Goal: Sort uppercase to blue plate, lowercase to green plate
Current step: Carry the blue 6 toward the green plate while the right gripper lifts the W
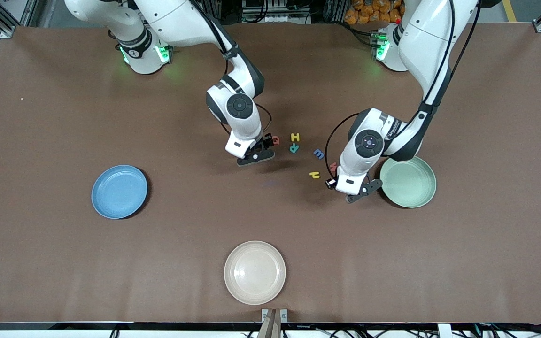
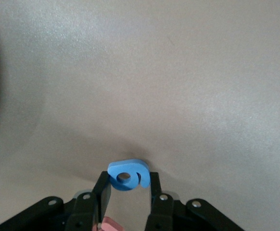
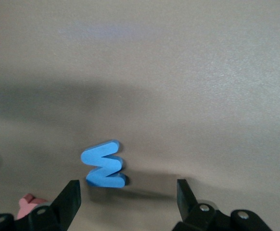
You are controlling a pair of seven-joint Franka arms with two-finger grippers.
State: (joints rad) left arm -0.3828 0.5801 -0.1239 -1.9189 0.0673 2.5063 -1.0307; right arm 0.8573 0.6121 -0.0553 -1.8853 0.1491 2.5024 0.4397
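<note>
My left gripper [image 2: 129, 179] is shut on the blue lowercase g [image 2: 128, 174] and holds it a little above the table, beside the pale green plate [image 1: 416, 195]. In the front view this gripper [image 1: 357, 193] hides the g. My right gripper [image 3: 128, 187] is open low over the table, and the blue capital M [image 3: 104, 164] lies flat just ahead of its fingers, nearer one fingertip [image 3: 72, 190]. The front view shows this gripper [image 1: 255, 158] beside the red Q [image 1: 276, 139]. The blue plate [image 1: 119, 191], toward the right arm's end, holds nothing.
Loose letters lie between the two grippers: yellow H [image 1: 295, 137], teal R [image 1: 294, 148], blue m [image 1: 319, 153], red w [image 1: 333, 165] and yellow h [image 1: 315, 174]. A cream plate [image 1: 254, 272] sits nearest the front camera.
</note>
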